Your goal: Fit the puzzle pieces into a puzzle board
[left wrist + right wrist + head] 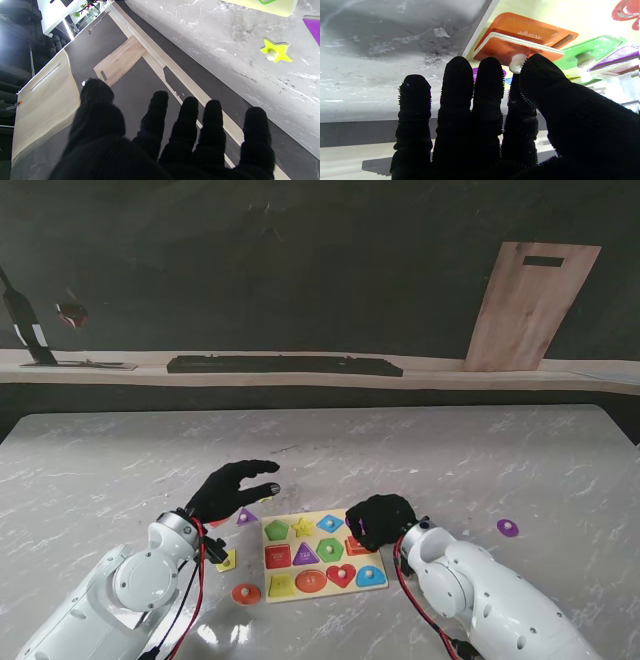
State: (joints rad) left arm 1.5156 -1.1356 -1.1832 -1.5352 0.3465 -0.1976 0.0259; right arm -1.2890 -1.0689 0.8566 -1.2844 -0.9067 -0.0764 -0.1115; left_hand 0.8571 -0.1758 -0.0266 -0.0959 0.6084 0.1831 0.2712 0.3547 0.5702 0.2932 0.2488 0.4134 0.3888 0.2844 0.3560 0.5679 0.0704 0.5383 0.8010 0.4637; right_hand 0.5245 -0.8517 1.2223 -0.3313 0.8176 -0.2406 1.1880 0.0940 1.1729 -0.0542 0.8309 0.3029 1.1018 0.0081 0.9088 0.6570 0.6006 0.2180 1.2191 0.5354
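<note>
The puzzle board (pixel 322 584) is a pale yellow rectangle lying flat on the marbled grey bench (pixel 420 460), near me and between the two arms. Its edges run slightly skewed to the bench's front edge, the left side a little nearer to me. It carries rows of coloured shapes, among them a green pentagon (pixel 276 530), a yellow star (pixel 303 527), a blue diamond (pixel 330 523), a purple triangle (pixel 305 555), a red heart (pixel 341 574) and an orange oval (pixel 311 581).

The right hand (pixel 379 520), in a black glove, sits over the board's right edge. In the right wrist view its thumb and forefinger pinch the white knob of an orange rectangle piece (pixel 510 48). The piece hangs tilted just off its matching orange recess (pixel 540 31), which bears the printed word "rectangle". Its long axis lies roughly along that of the recess.

The left hand (pixel 232 488) hovers over the bench just left of the board's far corner, fingers spread and holding nothing.

Loose pieces lie off the board: a purple triangle piece (pixel 245 517) and a yellow star piece (pixel 275 51) near the left hand, a yellow piece (pixel 228 560) and a red round piece (pixel 246 593) by the left wrist, and a purple round piece (pixel 507 527) well apart on the right.
</note>
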